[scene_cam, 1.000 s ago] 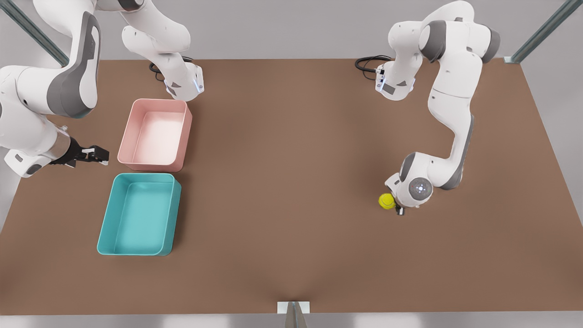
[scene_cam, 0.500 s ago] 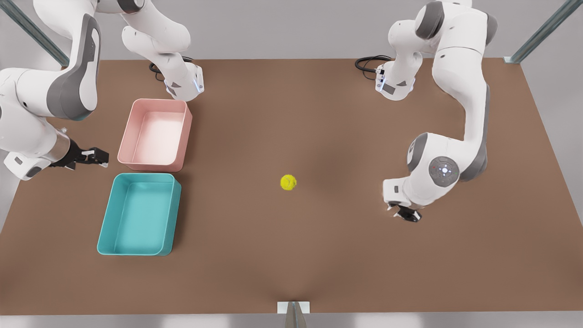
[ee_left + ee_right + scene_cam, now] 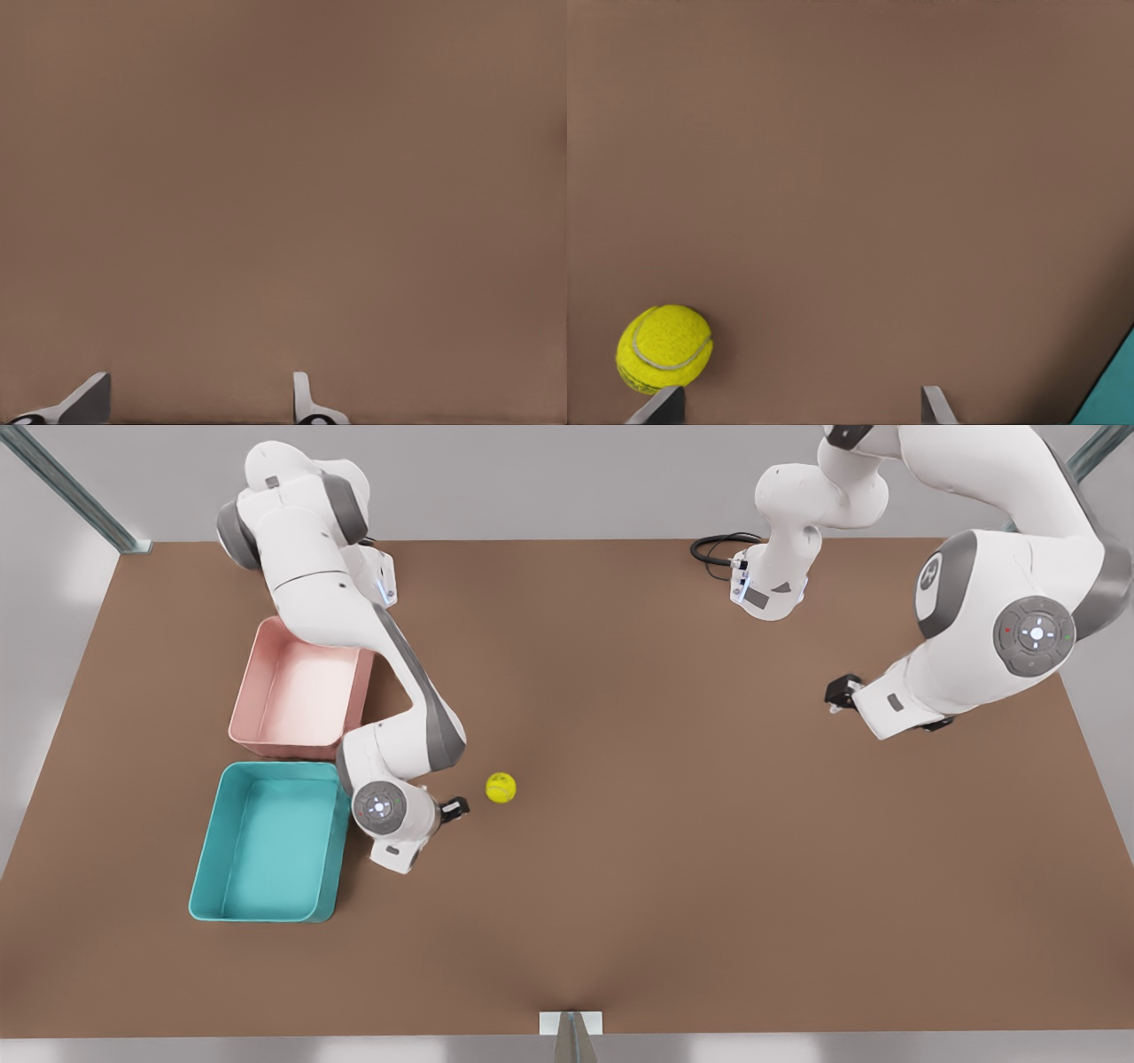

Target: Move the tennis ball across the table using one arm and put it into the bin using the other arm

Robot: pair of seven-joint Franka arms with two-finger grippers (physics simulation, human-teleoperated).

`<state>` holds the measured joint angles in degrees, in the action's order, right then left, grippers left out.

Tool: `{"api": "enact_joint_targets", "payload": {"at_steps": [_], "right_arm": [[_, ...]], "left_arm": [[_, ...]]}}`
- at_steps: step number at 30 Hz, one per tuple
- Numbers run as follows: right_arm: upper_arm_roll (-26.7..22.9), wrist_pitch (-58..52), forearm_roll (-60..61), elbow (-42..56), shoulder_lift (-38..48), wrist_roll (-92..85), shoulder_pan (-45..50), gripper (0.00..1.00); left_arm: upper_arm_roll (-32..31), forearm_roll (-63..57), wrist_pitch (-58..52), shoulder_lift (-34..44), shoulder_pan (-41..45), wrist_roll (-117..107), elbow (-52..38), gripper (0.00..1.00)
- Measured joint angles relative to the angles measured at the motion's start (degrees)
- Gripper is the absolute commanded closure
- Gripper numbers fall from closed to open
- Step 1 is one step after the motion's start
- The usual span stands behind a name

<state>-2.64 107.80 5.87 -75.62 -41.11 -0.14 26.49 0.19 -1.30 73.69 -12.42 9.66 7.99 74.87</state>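
1. One tennis ball (image 3: 500,787) lies loose on the bench (image 3: 673,886), near the bin (image 3: 205,868) but outside it.
2. Right gripper (image 3: 454,809) hovers well above the table, short of the ball, between ball and bin; fingers (image 3: 658,407) spread, nothing held.
3. Left gripper (image 3: 838,691) waits well apart at the front view's right; fingers (image 3: 306,403) apart, empty.
4. Risk: ball lies off to one side, below and clear of the fingers. Closing from here would not reach it.
5. Risk: pink tray (image 3: 297,691) adjoins the bin; a misaimed drop lands wrong.
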Motion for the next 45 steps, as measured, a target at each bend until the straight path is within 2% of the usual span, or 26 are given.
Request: {"api": "enact_joint_targets", "payload": {"at_steps": [5, 8, 13, 18, 38, 40, 42, 43, 44, 45], "right_arm": [[0.0, 10.7, 0.5, -2.5, -2.3, 11.3, 5.1, 0.0], [0.0, 15.2, 0.7, -7.9, -1.9, 17.6, 7.1, 0.0], [-0.2, 21.5, 0.5, -19.8, 2.9, 26.2, 11.4, 0.0], [-0.3, 24.9, 0.2, -25.2, 6.6, 32.8, 12.7, 0.0], [-0.2, 31.9, 0.1, -27.4, 1.2, 46.5, 13.2, 0.0], [-0.2, 32.1, 0.1, -27.3, 1.2, 47.2, 13.2, 0.03], [-0.2, 32.2, 0.1, -27.4, 1.4, 47.8, 13.2, 0.17], [-0.2, 32.3, 0.1, -27.4, 1.5, 48.1, 13.2, 0.29], [-0.2, 32.3, 0.2, -27.4, 1.7, 48.3, 13.2, 0.35], [-0.2, 32.3, 0.3, -27.4, 2.0, 48.5, 13.1, 0.35]], "left_arm": [[0.0, 0.1, -1.2, -0.2, 0.0, -4.6, 0.4, 0.0], [0.0, 0.1, -1.4, -0.2, 0.0, -6.9, 0.8, 0.0], [0.0, 0.1, -1.7, -0.2, 0.0, -9.8, 1.0, 0.0], [0.0, 0.1, -1.8, -0.2, 0.0, -12.1, 1.2, 0.0], [-0.3, 0.2, -2.6, -0.5, 0.0, -16.8, 1.6, 0.0], [-0.3, 0.2, -2.6, -0.7, -0.1, -17.0, 1.5, 0.0], [-0.3, 0.3, -2.6, -0.8, -0.2, -17.2, 1.4, 0.0], [-0.3, 0.3, -2.5, -1.0, -0.3, -17.3, 1.4, 0.0], [-0.3, 0.4, -2.4, -1.1, -0.3, -17.4, 1.5, 0.0], [-0.3, 0.4, -2.3, -1.4, -0.3, -17.5, 1.5, 0.0]]}}
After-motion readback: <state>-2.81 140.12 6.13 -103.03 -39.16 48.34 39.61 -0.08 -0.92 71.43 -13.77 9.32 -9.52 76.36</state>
